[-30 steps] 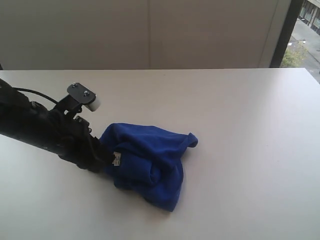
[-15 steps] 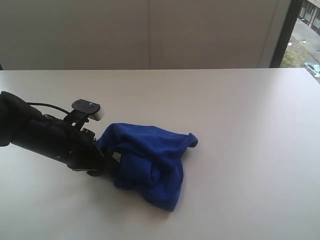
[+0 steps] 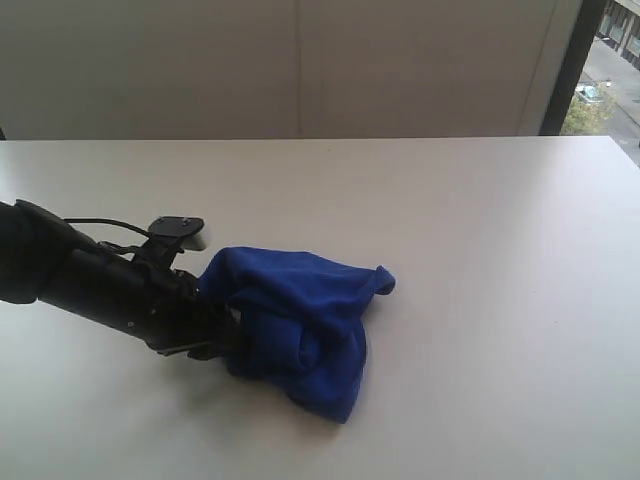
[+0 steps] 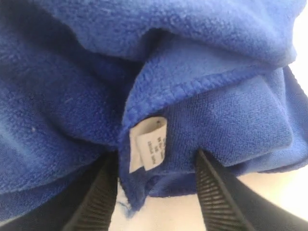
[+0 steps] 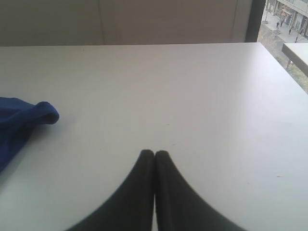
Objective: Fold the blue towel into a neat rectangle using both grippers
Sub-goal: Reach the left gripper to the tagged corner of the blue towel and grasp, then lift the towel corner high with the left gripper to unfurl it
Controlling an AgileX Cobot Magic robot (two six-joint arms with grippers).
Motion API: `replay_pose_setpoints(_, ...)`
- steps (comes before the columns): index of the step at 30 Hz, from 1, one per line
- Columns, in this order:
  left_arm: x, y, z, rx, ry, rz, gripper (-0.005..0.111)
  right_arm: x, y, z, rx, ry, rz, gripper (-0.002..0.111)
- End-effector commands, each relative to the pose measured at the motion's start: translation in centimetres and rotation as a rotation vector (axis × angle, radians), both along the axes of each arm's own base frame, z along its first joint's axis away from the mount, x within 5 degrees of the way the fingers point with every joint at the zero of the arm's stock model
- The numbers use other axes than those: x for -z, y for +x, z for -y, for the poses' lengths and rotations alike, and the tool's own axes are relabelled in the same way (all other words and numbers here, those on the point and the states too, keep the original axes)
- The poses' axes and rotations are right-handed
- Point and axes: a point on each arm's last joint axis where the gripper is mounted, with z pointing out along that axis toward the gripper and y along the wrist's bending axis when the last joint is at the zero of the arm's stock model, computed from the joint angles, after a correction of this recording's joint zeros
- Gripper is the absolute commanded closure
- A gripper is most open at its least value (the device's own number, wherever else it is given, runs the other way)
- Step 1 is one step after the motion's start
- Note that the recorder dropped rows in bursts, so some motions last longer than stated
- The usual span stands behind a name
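A bare test room: plain white table (image 3: 480, 250), blank wall (image 3: 300, 70) (street outside window (image 3: 610, 60)).

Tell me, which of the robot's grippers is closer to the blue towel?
The left. The left gripper is open, its fingers straddling the blue towel at its label. The right gripper, shut, sits apart over bare table.

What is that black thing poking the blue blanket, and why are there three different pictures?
The black thing is a robot arm. It ends in a left gripper, a pincer with two jaws. The blue thing is the blue towel, lying crumpled on a white table.

One picture comes from a camera that watches the whole table. One comes from a camera on that arm's wrist, so the towel looks huge: the jaws stand open on either side of an edge with a small white label, not pinching it yet. The third comes from the wrist of a second arm. Its right gripper is shut, holds nothing, and sits away from the towel.
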Motion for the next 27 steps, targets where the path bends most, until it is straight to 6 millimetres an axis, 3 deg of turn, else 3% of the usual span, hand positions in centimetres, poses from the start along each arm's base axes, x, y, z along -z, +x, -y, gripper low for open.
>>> replay_pose_setpoints(1, -0.2, -0.1, 0.4, 0.005, -0.027, -0.015, 0.055, 0.0, 0.0, 0.0, -0.003, 0.001, 0.01, 0.108)
replay_pose_setpoints(5, -0.2, -0.1, 0.4, 0.003, -0.028, -0.015, 0.069, 0.0, 0.0, 0.0, -0.008, -0.019, 0.009, 0.108)
replay_pose_setpoints(12, -0.6, 0.0, 0.4, 0.005, -0.034, -0.001, 0.107, 0.0, 0.0, 0.0, -0.008, -0.018, 0.009, 0.108)
replay_pose_setpoints(27, -7.5, -0.5, 0.1, 0.078, -0.068, 0.244, 0.107, 0.0, 0.0, 0.0, -0.008, -0.018, 0.009, 0.108)
